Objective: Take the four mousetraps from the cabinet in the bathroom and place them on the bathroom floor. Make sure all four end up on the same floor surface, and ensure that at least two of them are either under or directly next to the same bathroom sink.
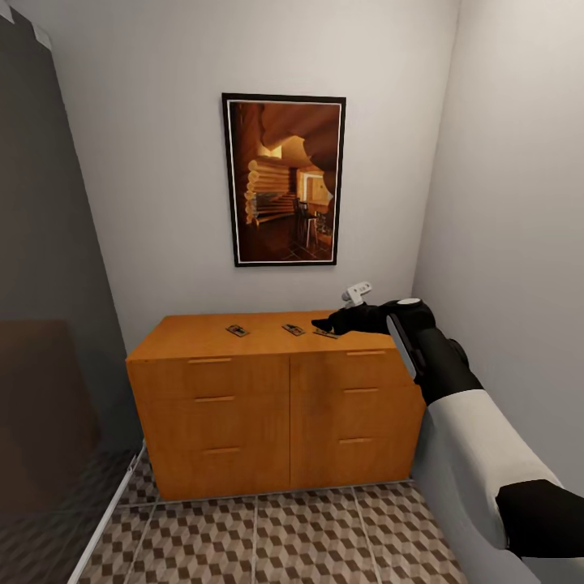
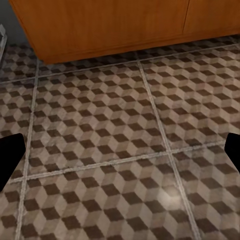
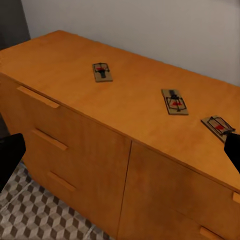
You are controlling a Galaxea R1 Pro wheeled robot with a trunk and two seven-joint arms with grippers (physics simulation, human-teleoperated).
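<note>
The orange-brown cabinet stands against the back wall. Three mousetraps lie on its top: one toward the left, one in the middle and one at the right. My right gripper hovers well short of the traps, open and holding nothing. In the right wrist view the same traps lie on the cabinet top, with the gripper spread wide. My left gripper is open over the cube-patterned bathroom floor, near the cabinet's base.
A framed picture hangs on the wall above the cabinet. A dark glass panel with a pale bottom rail closes off the left side. The right wall runs close beside the cabinet. Tiled floor lies open in front of the drawers.
</note>
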